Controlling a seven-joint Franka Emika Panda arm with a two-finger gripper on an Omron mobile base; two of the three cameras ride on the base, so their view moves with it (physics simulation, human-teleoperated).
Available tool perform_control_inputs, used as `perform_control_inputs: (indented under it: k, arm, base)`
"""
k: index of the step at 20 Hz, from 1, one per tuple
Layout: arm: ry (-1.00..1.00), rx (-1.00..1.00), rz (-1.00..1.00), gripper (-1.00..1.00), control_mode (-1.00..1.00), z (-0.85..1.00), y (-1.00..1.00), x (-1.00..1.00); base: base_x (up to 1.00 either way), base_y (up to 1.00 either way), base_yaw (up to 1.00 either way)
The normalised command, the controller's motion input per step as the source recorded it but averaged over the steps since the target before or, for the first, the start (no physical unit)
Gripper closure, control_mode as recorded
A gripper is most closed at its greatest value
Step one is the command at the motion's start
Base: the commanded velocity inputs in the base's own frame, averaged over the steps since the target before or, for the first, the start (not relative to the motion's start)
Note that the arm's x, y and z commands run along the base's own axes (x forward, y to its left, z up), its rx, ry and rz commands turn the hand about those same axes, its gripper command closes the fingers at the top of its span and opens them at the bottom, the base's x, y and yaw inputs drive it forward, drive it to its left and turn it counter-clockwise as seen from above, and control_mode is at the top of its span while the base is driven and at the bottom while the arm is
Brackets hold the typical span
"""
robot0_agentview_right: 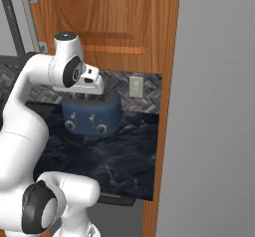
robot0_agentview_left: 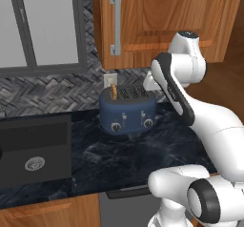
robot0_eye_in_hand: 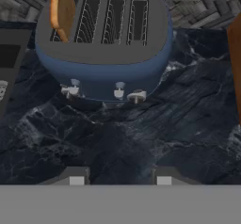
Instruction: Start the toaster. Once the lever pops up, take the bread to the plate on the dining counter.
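Observation:
The dark-blue toaster [robot0_agentview_left: 128, 109] [robot0_agentview_right: 92, 114] [robot0_eye_in_hand: 106, 44] stands on the black marble worktop [robot0_agentview_left: 119, 161] against the wall. The bread [robot0_agentview_left: 114, 92] [robot0_eye_in_hand: 62, 11] sticks well up out of the toaster's leftmost slot; the other slots are empty. Two silver knobs and small white levers [robot0_eye_in_hand: 120, 86] show on its front. My gripper [robot0_eye_in_hand: 120, 177] hovers above the worktop just in front of the toaster, looking down at it. It is open, with nothing between its fingertips [robot0_eye_in_hand: 77, 176]. The hand [robot0_agentview_right: 91, 85] sits in front of the toaster. The plate and the dining counter are out of view.
A black sink [robot0_agentview_left: 33, 149] is set into the worktop left of the toaster. A wall outlet [robot0_agentview_left: 110, 80] [robot0_agentview_right: 135, 86] sits behind it. Wooden cabinets [robot0_agentview_left: 157, 16] hang low above. A wooden panel [robot0_agentview_right: 167, 96] and a tall grey wall [robot0_agentview_right: 216, 106] close off the right.

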Motion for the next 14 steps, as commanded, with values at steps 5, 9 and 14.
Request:
perform_control_inputs:
  k: [5, 9, 14]
  arm:
    - [0.00, 0.00, 0.00, -1.00, -1.00, -0.18, 0.06, 0.00]
    - [0.00, 0.00, 0.00, -1.00, -1.00, -0.36, 0.29, 0.00]
    - [0.00, 0.00, 0.00, -1.00, -1.00, -0.37, 0.35, 0.00]
  base:
    - [0.00, 0.00, 0.00]
    - [0.00, 0.00, 0.00]
    - [0.00, 0.00, 0.00]
